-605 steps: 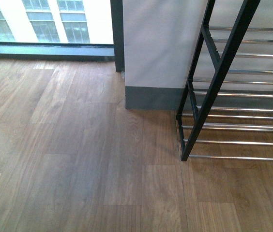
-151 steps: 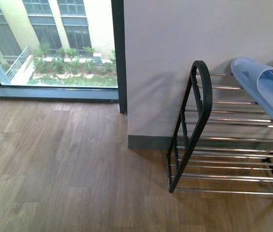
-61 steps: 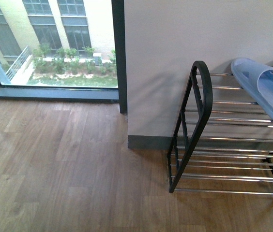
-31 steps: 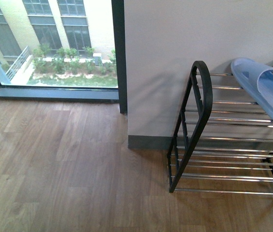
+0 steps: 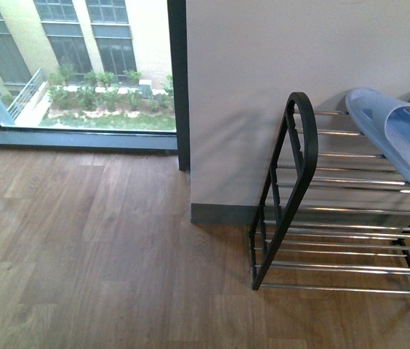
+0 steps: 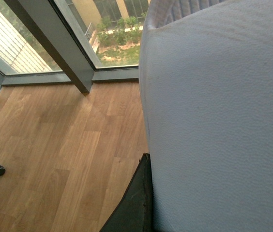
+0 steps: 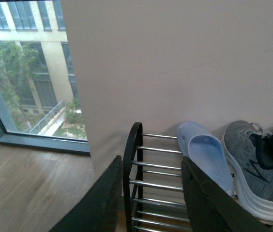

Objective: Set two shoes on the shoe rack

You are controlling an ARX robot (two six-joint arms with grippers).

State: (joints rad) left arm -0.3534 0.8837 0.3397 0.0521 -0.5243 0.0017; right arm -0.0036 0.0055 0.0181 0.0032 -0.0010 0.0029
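One light blue rubber slide slipper (image 5: pixel 398 138) lies on the top tier of the black-framed shoe rack with chrome rods (image 5: pixel 314 196), its toe toward the white wall (image 5: pixel 263 73); the right wrist view shows it just beside a grey knit sneaker with a white sole (image 7: pixel 255 159) on the same tier. The rack stands on the wood plank floor (image 5: pixel 103 247) against the wall, near the large window (image 5: pixel 74 58). The second light blue slipper (image 6: pixel 219 121) fills most of the left wrist view, close against the camera, beside one dark finger (image 6: pixel 134 203) of the left gripper; whether that gripper is clamped on it I cannot tell. The right gripper (image 7: pixel 148 193) is spread open and holds nothing, its two dark fingers (image 7: pixel 102 198) framing the rack's rounded side top.
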